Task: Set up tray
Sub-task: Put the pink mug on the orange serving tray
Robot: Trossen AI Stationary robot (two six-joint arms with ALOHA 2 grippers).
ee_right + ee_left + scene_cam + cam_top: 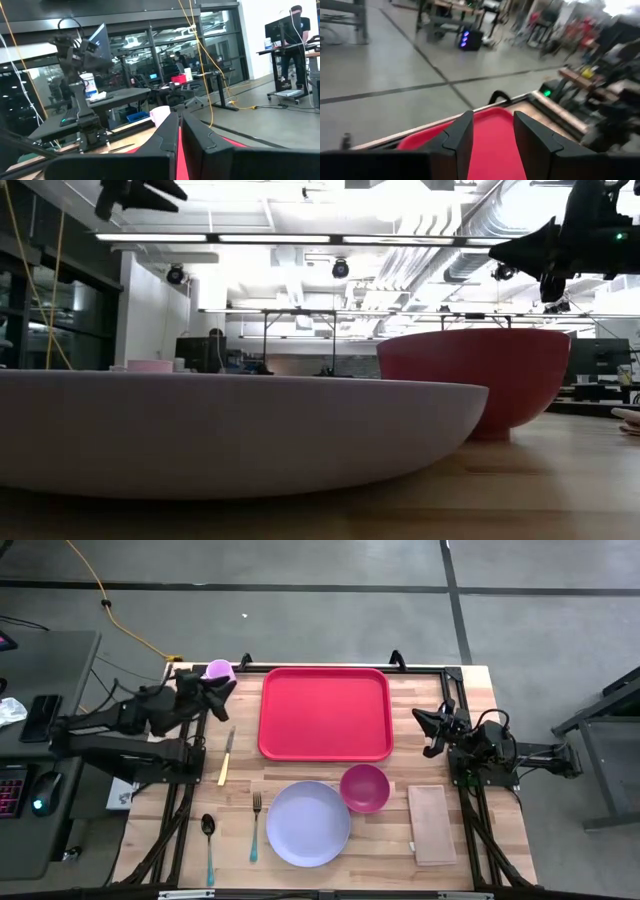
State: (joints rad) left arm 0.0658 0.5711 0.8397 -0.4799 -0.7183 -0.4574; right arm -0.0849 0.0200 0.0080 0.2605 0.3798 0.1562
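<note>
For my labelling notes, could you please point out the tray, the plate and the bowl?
tray [325, 712], high view, centre of its flat red floor.
plate [308, 823], high view, middle of the lavender plate.
bowl [364, 787], high view, inside of the magenta bowl.

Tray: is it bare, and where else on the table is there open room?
The tray is bare all over. Bare wood also lies between tray and right gripper, and at the front left corner beside the spoon. It is crowded in front of the tray: fork, plate, bowl and napkin sit close together.
</note>
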